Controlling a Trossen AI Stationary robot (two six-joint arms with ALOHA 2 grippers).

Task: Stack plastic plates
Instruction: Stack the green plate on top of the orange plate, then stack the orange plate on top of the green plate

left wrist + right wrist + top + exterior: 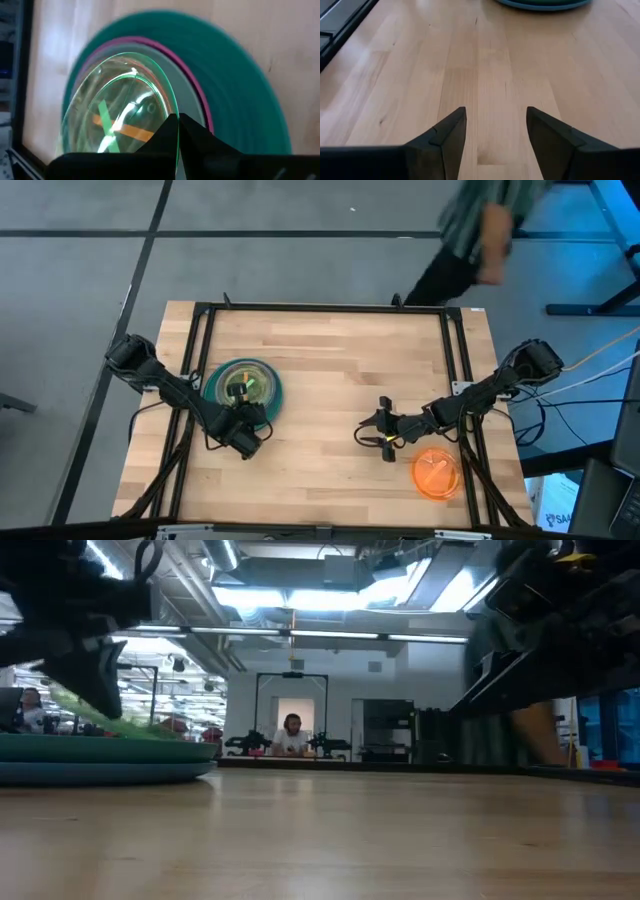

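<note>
The tabletop [340, 370] is pale wood planks edged by a black frame [320, 308], standing on a grey floor [70, 270] crossed by dark seams. Beyond it a person [480, 230] in a striped top passes the far edge. Across the room, bright ceiling lights [330, 595] hang over a black doorway frame [291, 710], dark cabinets [385, 730], and a seated person [291, 735] at a distant bench.

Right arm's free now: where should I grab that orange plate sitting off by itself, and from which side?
Judging by its pose, take the orange plate by its rim. It lies flat on the table, so only the edge offers a pinch. Its rim nearest the open right gripper looks easiest: come down from above, one finger over the lip, one outside. The left gripper is at the stack.
</note>
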